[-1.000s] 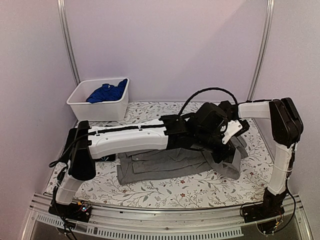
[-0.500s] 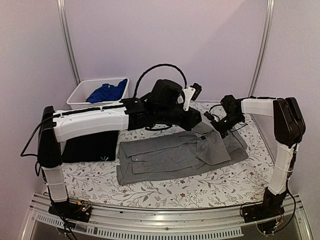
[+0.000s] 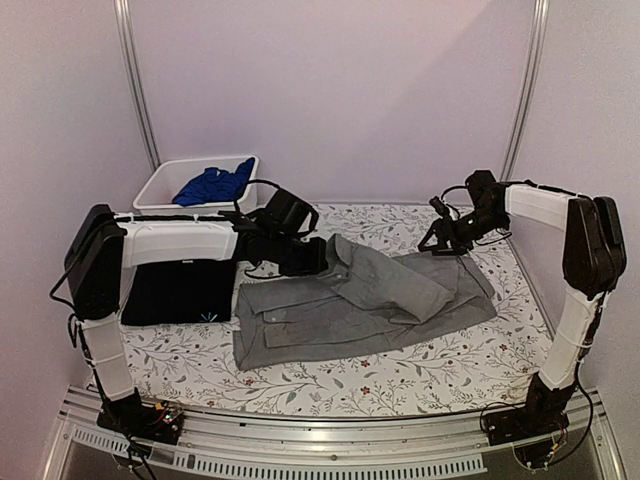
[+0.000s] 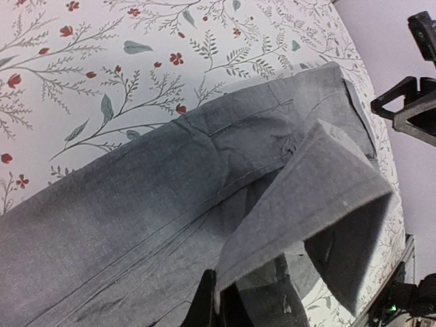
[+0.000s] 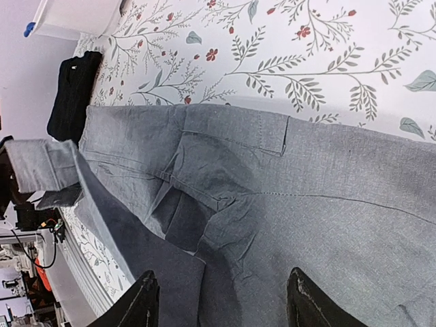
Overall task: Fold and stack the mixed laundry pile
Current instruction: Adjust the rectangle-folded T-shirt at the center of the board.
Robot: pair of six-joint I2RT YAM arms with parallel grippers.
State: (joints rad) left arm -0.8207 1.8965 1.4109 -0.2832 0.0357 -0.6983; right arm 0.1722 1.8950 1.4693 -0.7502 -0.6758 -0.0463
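Observation:
The grey collared shirt (image 3: pixel 370 300) lies spread across the middle of the table. My left gripper (image 3: pixel 322 256) is shut on the shirt's sleeve (image 4: pixel 306 197) and holds it lifted over the shirt's left part. My right gripper (image 3: pixel 437 243) is open and empty above the shirt's far right edge; its fingertips (image 5: pixel 146 303) frame grey cloth (image 5: pixel 272 204). A folded black T-shirt (image 3: pixel 180 290) lies at the left. A bright blue garment (image 3: pixel 212 185) sits in the bin.
A white plastic bin (image 3: pixel 195 215) stands at the back left of the flowered tablecloth (image 3: pixel 400 375). Metal posts rise at the back corners. The table's metal rail runs along the front edge.
My left arm has swung from the shirt's right side to the left, dragging the sleeve across the shirt. My right gripper has drawn back toward the far right edge.

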